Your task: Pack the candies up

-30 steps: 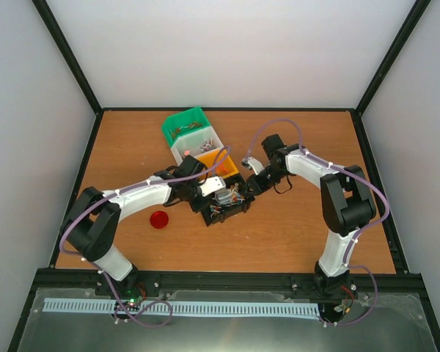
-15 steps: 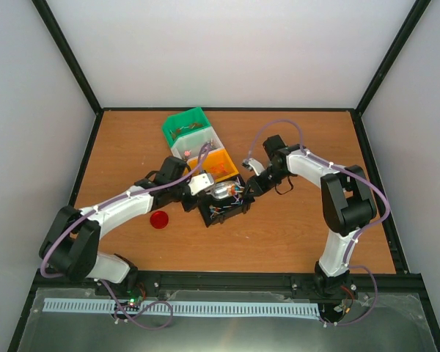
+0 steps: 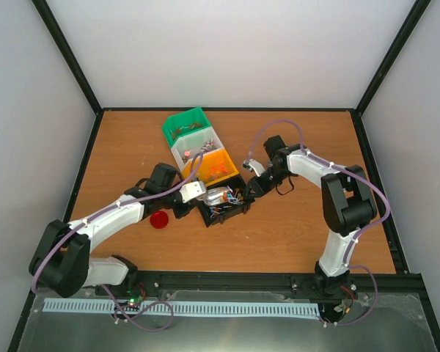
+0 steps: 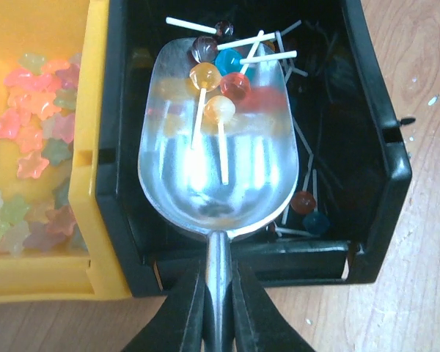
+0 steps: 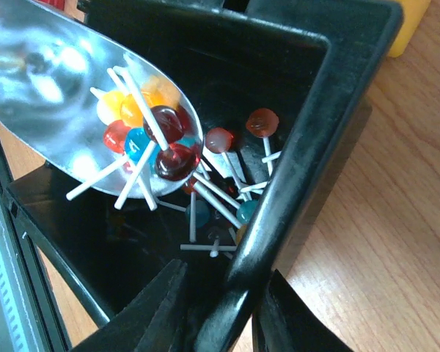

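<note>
My left gripper (image 3: 186,192) is shut on the handle of a metal scoop (image 3: 218,195). In the left wrist view the gripper (image 4: 218,293) holds the scoop (image 4: 220,176) over the black bin (image 4: 381,147), with several lollipop candies (image 4: 220,77) at its far end. More lollipops (image 5: 238,176) lie on the bin floor. My right gripper (image 3: 247,189) is shut on the black bin's right wall (image 5: 308,132), one finger inside and one outside. In the right wrist view the gripper (image 5: 224,308) sits below the loaded scoop (image 5: 44,66).
An orange bin (image 3: 216,165) with pastel star sweets (image 4: 37,132) touches the black bin's back side. A white bin (image 3: 198,145) and a green bin (image 3: 183,123) stand behind it in a row. A round red lid (image 3: 159,219) lies on the table under my left arm.
My left arm has drawn back to the left and toward the near edge, pulling the scoop back a little over the black bin. The right arm and the bins have not moved.
</note>
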You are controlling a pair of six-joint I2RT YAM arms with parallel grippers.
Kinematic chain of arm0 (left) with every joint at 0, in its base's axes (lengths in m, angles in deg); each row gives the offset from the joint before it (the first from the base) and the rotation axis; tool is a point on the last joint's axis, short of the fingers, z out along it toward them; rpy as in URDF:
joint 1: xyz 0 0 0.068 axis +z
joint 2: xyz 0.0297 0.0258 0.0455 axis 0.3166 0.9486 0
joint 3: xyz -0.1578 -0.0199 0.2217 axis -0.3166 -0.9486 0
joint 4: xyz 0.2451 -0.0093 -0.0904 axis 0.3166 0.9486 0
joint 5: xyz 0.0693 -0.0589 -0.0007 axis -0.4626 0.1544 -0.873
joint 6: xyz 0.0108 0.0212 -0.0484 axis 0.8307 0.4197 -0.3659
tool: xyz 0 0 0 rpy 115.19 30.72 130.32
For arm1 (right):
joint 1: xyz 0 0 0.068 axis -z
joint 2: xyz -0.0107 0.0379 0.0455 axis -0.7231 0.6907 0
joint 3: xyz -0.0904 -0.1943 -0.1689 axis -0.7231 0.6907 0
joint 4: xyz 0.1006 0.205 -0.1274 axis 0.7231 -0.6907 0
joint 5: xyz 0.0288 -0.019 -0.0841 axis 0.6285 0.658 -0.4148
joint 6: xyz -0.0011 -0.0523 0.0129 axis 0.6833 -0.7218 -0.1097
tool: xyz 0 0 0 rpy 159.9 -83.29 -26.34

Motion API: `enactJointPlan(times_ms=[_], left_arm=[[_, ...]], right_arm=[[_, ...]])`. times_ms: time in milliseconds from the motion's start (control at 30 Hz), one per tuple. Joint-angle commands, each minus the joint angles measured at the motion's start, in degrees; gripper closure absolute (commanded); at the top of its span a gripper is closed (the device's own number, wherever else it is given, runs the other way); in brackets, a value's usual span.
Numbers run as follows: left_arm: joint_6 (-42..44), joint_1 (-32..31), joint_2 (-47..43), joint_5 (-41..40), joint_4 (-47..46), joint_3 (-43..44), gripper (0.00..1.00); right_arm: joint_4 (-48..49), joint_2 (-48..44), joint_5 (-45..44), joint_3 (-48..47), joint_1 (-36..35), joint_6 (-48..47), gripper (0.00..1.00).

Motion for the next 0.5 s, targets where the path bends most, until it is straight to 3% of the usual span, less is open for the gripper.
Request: enactJointPlan(times_ms=[0, 467], left_arm=[[2.0, 1.23, -3.14, 0.66, -0.08, -1.25, 0.99], [-3.14, 1.36, -10.5, 2.74, 1.36, -1.14, 0.99]], right_arm=[[-2.94, -1.94, 1.24, -0.74, 0.23, -1.98, 0.76], [-1.14, -4.91, 2.48, -1.43, 1.05, -3.49, 0.73]])
